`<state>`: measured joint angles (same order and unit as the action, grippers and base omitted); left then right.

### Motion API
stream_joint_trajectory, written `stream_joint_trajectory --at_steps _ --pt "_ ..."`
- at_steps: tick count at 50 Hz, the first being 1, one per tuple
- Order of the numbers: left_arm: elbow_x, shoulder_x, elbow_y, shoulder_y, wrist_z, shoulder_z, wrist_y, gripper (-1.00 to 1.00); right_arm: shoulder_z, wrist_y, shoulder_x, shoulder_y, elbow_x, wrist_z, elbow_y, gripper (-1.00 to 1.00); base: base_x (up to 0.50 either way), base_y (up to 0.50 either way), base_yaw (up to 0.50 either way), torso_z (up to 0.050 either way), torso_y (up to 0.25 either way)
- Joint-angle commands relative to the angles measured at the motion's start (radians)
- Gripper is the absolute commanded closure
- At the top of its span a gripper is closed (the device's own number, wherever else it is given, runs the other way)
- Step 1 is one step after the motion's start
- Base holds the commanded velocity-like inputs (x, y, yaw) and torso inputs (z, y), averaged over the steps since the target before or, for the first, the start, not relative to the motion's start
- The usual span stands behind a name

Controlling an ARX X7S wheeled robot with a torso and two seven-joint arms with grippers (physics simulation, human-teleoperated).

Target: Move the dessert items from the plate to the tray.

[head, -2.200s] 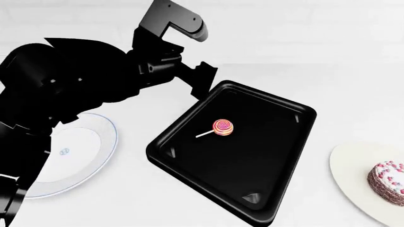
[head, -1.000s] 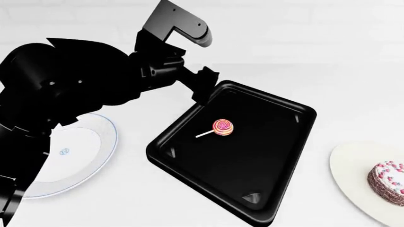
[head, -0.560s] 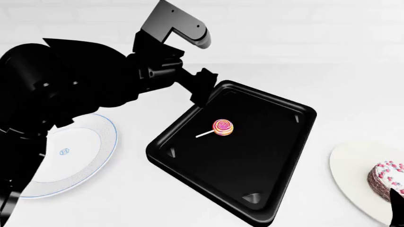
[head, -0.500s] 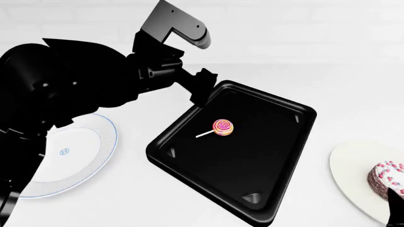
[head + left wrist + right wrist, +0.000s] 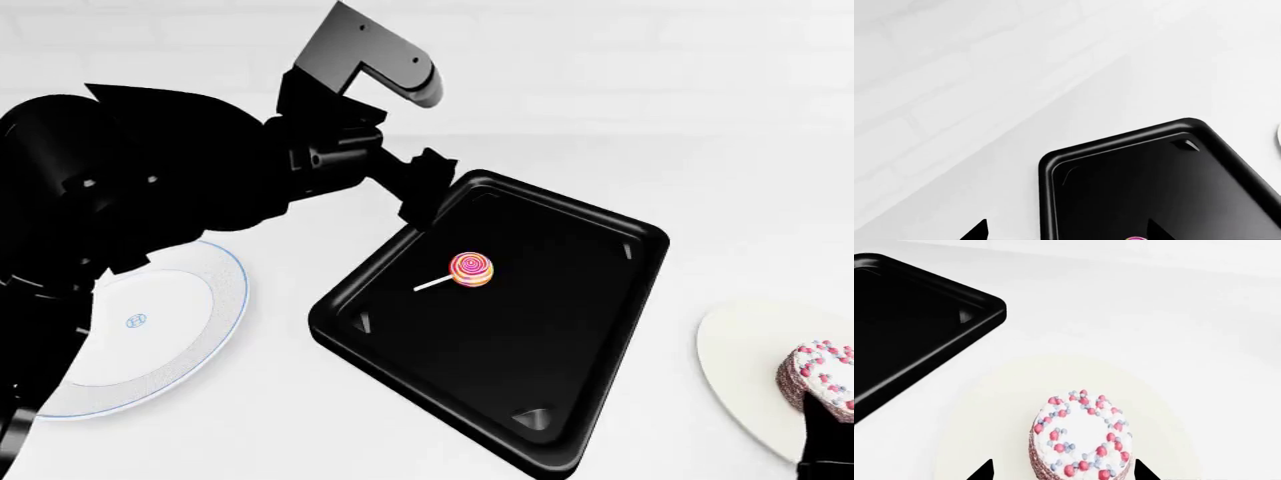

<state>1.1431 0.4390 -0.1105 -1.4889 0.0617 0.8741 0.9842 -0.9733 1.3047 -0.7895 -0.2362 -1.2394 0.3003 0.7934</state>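
Note:
The pink-orange swirl lollipop (image 5: 471, 270) lies on its white stick inside the glossy black tray (image 5: 607, 250). My left gripper (image 5: 423, 188) hovers open over the tray's far left rim, holding nothing. The left wrist view shows the tray (image 5: 1074, 165), a sliver of the lollipop (image 5: 1137, 238), and the left gripper (image 5: 1067, 235) with its tips wide apart. The white-frosted cake (image 5: 817, 372) sits on a cream plate (image 5: 741, 370) at the right. My right gripper (image 5: 1064, 475) is open, its tips on either side of the cake (image 5: 1081, 435) without touching it.
A white plate with a blue rim (image 5: 174, 330) lies left of the tray, partly under my left arm. A corner of the tray (image 5: 927, 325) shows beside the cream plate (image 5: 994, 405). A pale brick wall (image 5: 954, 75) runs behind the table.
My right gripper has come into the head view at the bottom right, covering part of the cake. The left arm has shifted slightly. The lollipop and tray have not moved.

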Motion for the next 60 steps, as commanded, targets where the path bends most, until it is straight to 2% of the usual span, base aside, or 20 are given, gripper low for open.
stream_joint_trajectory --at_steps 1,17,43,60 --pt "0.001 0.0 0.001 -0.001 -0.001 0.003 0.0 -1.0 0.015 -0.01 0.0 0.0 0.021 0.015 -0.015 -1.0 0.0 0.0 0.0 0.0 0.0" --pt "0.011 0.007 0.01 0.004 0.005 0.003 0.006 -1.0 0.141 -0.045 -0.01 0.049 0.082 0.043 -0.062 -1.0 0.0 0.0 0.0 0.0 0.0" --pt "0.016 0.014 0.024 0.0 0.013 0.007 0.012 -1.0 0.209 -0.087 0.009 0.044 0.134 0.041 -0.096 -1.0 0.0 0.0 0.0 0.0 0.0" --pt "0.018 0.017 0.029 -0.003 0.014 0.011 0.013 -1.0 0.204 -0.103 0.02 0.03 0.146 0.041 -0.106 -1.0 0.0 0.0 0.0 0.0 0.0"
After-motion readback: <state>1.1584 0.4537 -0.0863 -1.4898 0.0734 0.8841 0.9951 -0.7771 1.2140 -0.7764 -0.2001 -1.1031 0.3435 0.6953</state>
